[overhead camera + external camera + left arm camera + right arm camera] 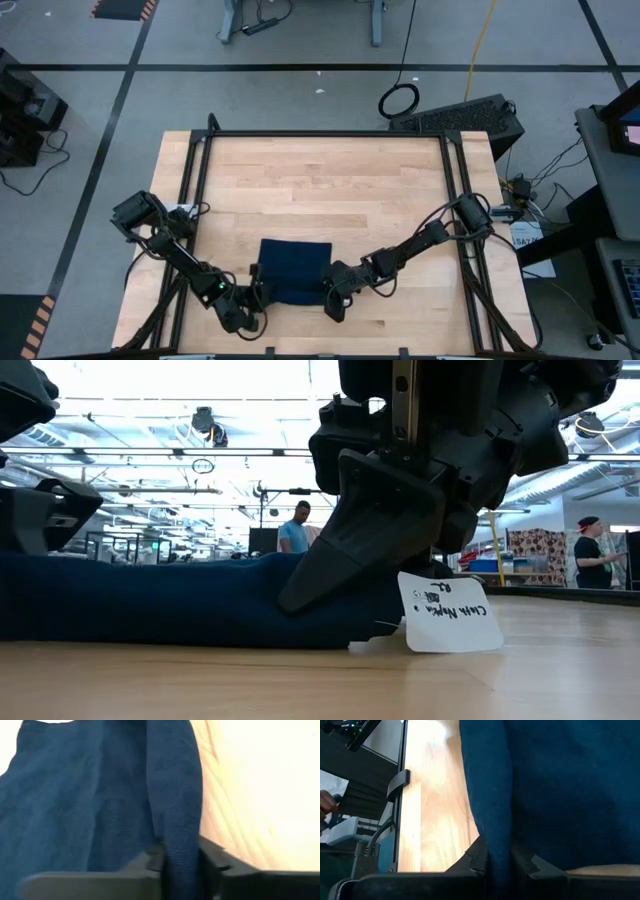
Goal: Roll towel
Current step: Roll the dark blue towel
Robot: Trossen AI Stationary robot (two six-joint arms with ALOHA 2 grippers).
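Left gripper: we see the left gripper (250, 300) low at the table's near edge, its fingers (150, 862) clamped on a raised fold at the towel's left side.
Right gripper: the right gripper (335, 298) sits at the opposite side, its fingers (477, 852) pinched together on a fold of the same cloth.
Towel: the towel (293, 270), dark navy, lies flat on the table (320, 190) near the front edge, between the two grippers.
Wrist views only: we can see the cloth actually passing between each pair of fingers; the high view shows only dark shapes touching the towel's near corners.
Low view only: we see a white tag (447, 612) with handwriting standing at the towel's end, just beside a dark finger pressed down onto the cloth; the writing seems to read "Cloth Napkin".
Arm pose: from above, both arms reach inward and toward the near edge, elbows out, forming a shallow V.
Background: in the low view two people (296, 528) stand far behind the table.
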